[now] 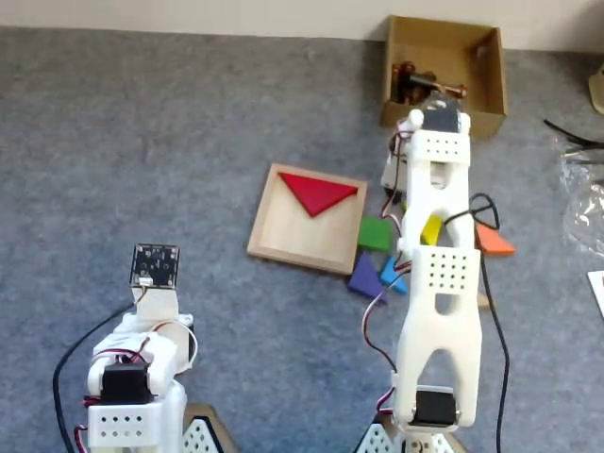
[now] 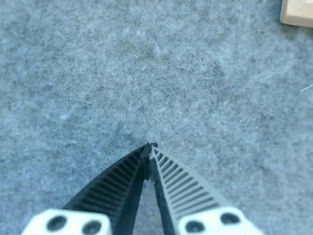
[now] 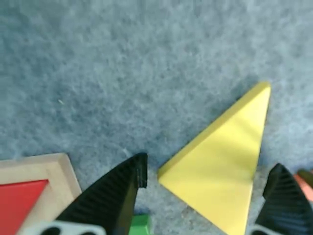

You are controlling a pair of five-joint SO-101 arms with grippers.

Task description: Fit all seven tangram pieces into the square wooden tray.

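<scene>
- Your right gripper (image 3: 209, 171) is spread wide, one finger on either side of the yellow triangle (image 3: 222, 166), beside the tray (image 1: 297, 241).
- Your left gripper (image 2: 150, 147) is clenched, grasping nothing, over the grey mat (image 2: 146, 73).
- The red triangle (image 1: 318, 193) lies inside the tray.

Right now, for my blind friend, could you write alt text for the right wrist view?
A yellow triangle lies on grey felt between the fingers of the open right gripper. Nearby, a corner of the wooden tray holds a red piece.
</scene>
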